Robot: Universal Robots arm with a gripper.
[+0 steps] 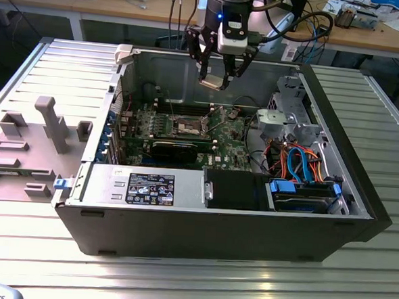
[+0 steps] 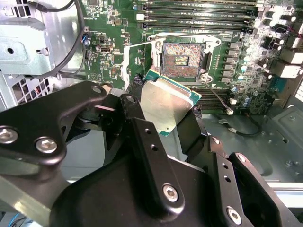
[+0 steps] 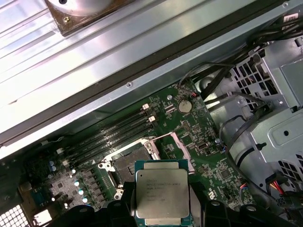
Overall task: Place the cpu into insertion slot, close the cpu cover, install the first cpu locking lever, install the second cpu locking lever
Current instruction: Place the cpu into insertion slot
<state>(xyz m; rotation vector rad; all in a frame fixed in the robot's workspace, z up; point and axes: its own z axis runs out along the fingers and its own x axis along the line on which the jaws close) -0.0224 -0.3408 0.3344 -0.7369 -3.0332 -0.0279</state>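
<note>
My gripper (image 1: 213, 77) hangs above the open computer case, shut on the cpu (image 1: 212, 83), a flat square chip with a silvery top. In both wrist views the cpu (image 2: 166, 103) (image 3: 162, 193) sits pinched between the black fingers (image 2: 142, 137) (image 3: 202, 210). It is held in the air over the green motherboard, a short way off the insertion slot (image 1: 189, 126) (image 2: 182, 58) (image 3: 131, 166). The dark slot is bare, with its contact field exposed. A thin silver frame that looks like the cpu cover (image 3: 176, 144) stands open at the slot's edge.
Black memory slots (image 3: 118, 132) run beside the socket. A silver drive cage (image 1: 289, 118) with orange and blue cables (image 1: 300, 162) fills the case's right side in the exterior view. A power supply (image 1: 143, 187) lies along the near wall. A grey fixture (image 1: 30, 146) stands outside the case.
</note>
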